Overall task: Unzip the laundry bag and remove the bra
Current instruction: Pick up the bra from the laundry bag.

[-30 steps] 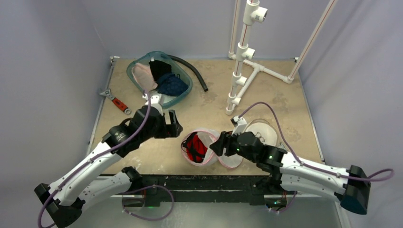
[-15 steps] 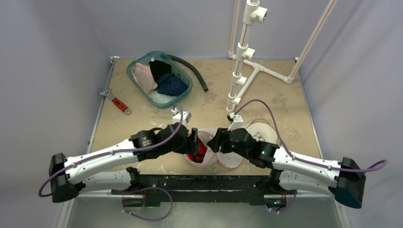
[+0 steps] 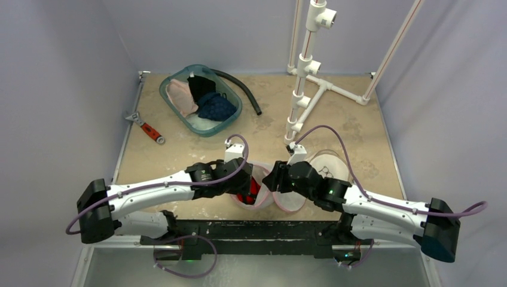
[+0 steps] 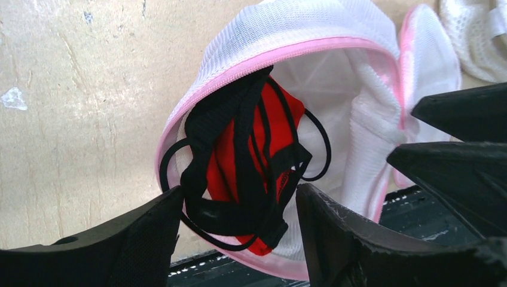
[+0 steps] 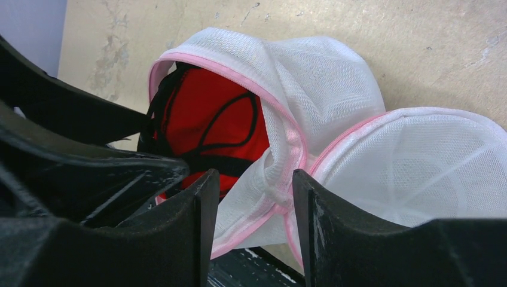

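Near edge, 6 o'clock of the table: laundry bag lies unzipped, pink zip rim gaping toward the arms. Its round mesh flap is folded out at 3 o'clock of it. The bra, red w/ black straps, sits inside the mouth, its lower end spilling over the near rim.

Left gripper comes in from 9 o'clock, jaws apart, one each side of the bra's near end; left finger looks to brush a black strap, no clamp seen. Right gripper comes in from 3 o'clock, jaws apart too, w/ a fold of mesh & pink trim between them; can't tell if it's pinched.

Just past the right arm, approx 2 o'clock of the bag: a second white mesh pouch.

Farther back: red-handled wrench at 10 o'clock by the table's edge, teal basket of clothes at 11 w/ a black hose beside it, white pipe stand at 1 o'clock.
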You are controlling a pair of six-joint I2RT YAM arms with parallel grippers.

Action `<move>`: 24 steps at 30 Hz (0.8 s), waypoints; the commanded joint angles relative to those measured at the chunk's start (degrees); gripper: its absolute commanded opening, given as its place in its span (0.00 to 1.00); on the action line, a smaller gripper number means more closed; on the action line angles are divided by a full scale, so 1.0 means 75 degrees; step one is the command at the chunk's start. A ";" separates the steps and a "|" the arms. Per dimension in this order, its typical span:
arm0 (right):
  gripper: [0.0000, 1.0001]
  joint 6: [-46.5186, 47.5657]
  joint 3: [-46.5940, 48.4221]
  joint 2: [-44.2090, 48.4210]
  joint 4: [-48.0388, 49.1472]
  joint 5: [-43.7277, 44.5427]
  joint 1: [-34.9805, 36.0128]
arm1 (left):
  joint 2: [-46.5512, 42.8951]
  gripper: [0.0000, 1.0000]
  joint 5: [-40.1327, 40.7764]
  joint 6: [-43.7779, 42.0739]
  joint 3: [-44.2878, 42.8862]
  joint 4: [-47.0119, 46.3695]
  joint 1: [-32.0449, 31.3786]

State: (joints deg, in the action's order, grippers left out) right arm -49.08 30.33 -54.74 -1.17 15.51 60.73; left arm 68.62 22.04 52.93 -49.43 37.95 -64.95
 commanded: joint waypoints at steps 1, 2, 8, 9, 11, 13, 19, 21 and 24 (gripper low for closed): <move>0.51 0.0014 0.0043 0.0122 0.0057 0.0141 0.0035 | 0.0345 0.66 0.0152 0.0024 -0.0361 -0.0234 -0.0024; 0.51 0.0019 0.0020 0.0167 0.0051 0.0145 0.0028 | 0.0389 0.65 0.0138 0.0026 -0.0359 -0.0277 -0.0024; 0.50 0.0011 -0.0124 0.0461 -0.0008 0.0159 0.0031 | 0.0549 0.43 0.0029 0.0009 -0.0409 -0.0428 -0.0025; 0.50 0.0006 -0.0148 0.0503 -0.0007 0.0150 0.0033 | 0.0563 0.38 0.0016 -0.0005 -0.0424 -0.0443 -0.0026; 0.50 -0.0004 -0.0180 0.0558 -0.0014 0.0147 0.0024 | 0.0589 0.33 -0.0006 -0.0023 -0.0465 -0.0455 -0.0028; 0.50 -0.0026 -0.0199 0.0602 -0.0032 0.0136 0.0029 | 0.0606 0.31 -0.0024 -0.0038 -0.0478 -0.0475 -0.0028; 0.50 -0.0060 -0.0201 0.0724 -0.0034 0.0089 0.0025 | 0.0787 0.57 0.0012 -0.0118 -0.0542 -0.0396 -0.0031; 0.51 -0.0065 -0.0180 0.0746 -0.0050 0.0078 0.0030 | 0.0876 0.63 0.0092 -0.0146 -0.0587 -0.0293 -0.0025; 0.51 -0.0048 -0.0199 0.0758 -0.0061 0.0062 0.0030 | 0.1060 0.66 0.0223 -0.0178 -0.0597 -0.0126 -0.0024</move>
State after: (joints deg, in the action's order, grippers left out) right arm -49.08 28.84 -49.78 -1.21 15.49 60.73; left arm 75.16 21.93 52.69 -51.79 36.29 -64.95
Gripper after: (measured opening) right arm 0.506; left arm 0.651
